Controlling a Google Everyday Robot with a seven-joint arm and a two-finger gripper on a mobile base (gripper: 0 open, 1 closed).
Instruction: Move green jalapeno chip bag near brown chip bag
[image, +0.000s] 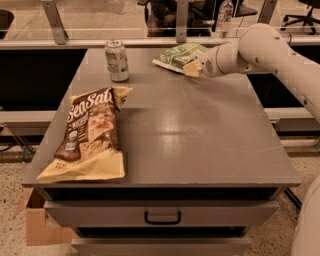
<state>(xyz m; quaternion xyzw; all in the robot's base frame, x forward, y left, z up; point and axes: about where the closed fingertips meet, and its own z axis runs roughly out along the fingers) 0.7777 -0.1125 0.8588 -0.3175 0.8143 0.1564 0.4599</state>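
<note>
Camera view gives us the brown chip bag flat at the counter's near left corner. Farther back a drink can stands upright. Along the far edge lies the green jalapeno chip bag, the gripper seemingly touching its right end; whether it grips, we cannot tell.

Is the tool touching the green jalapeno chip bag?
Cannot tell. In the camera view the tool overlaps the green jalapeno chip bag at its right edge; neither gap nor contact shows plainly.

The hand sits at the green jalapeno chip bag.
</note>
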